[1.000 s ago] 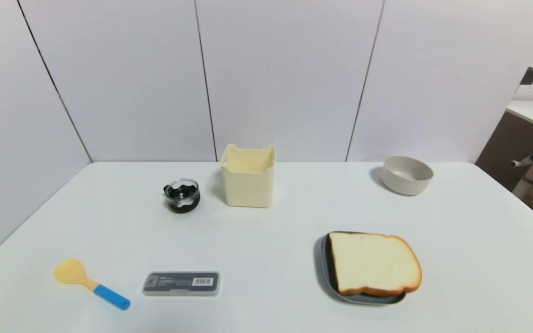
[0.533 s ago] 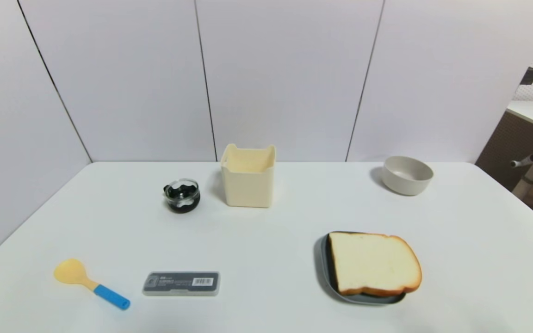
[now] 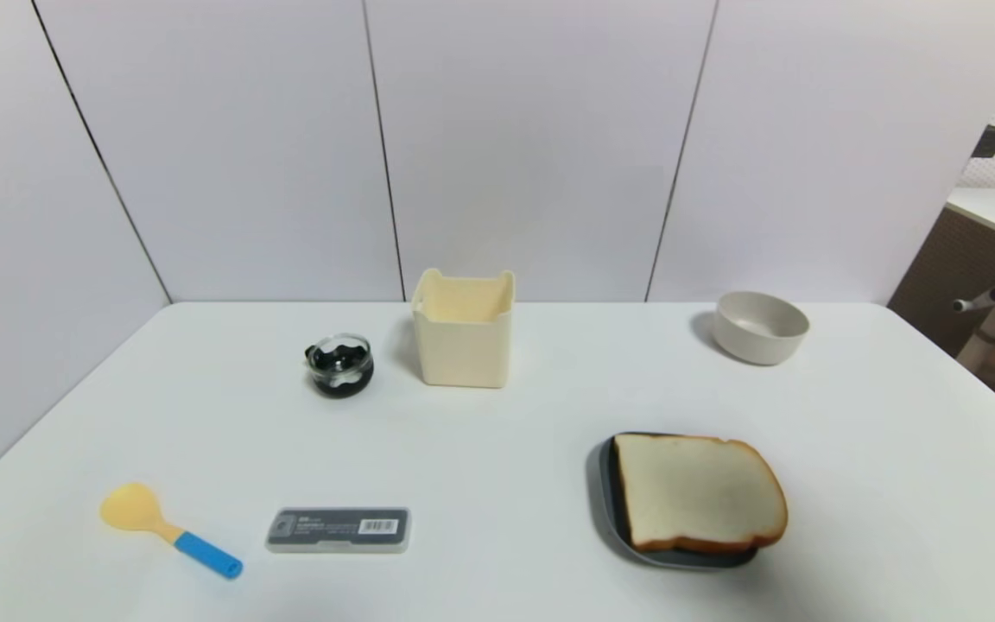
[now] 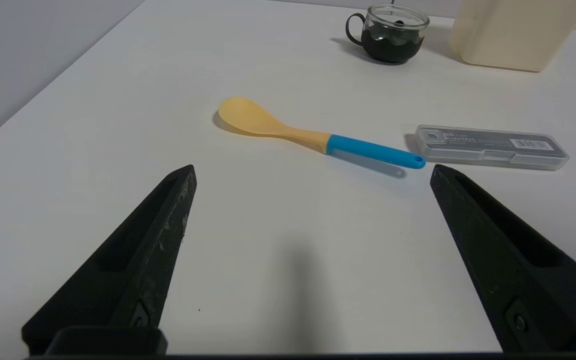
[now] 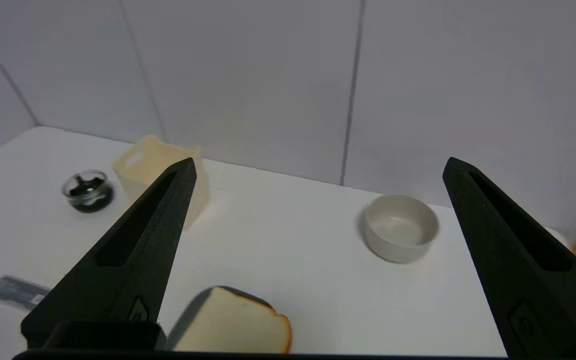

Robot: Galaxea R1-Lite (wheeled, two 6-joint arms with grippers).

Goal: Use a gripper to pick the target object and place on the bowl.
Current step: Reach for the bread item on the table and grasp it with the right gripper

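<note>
— Where is the bread (image 3: 698,492)?
— On the plate (image 3: 605,501), well apart from the bowl (image 3: 760,326).
— And the grippers?
— The right gripper (image 5: 318,167) is spread wide high in the air, short of the bread. The left gripper (image 4: 310,172) is wide too, near the spoon (image 4: 313,135).

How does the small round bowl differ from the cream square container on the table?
The bowl is round, low and off-white grey; the cream container is square, taller and has notched handle cut-outs at its rim. The bowl stands on the right side, the container near the middle. Both stand upright and open-topped near the back wall.
</note>
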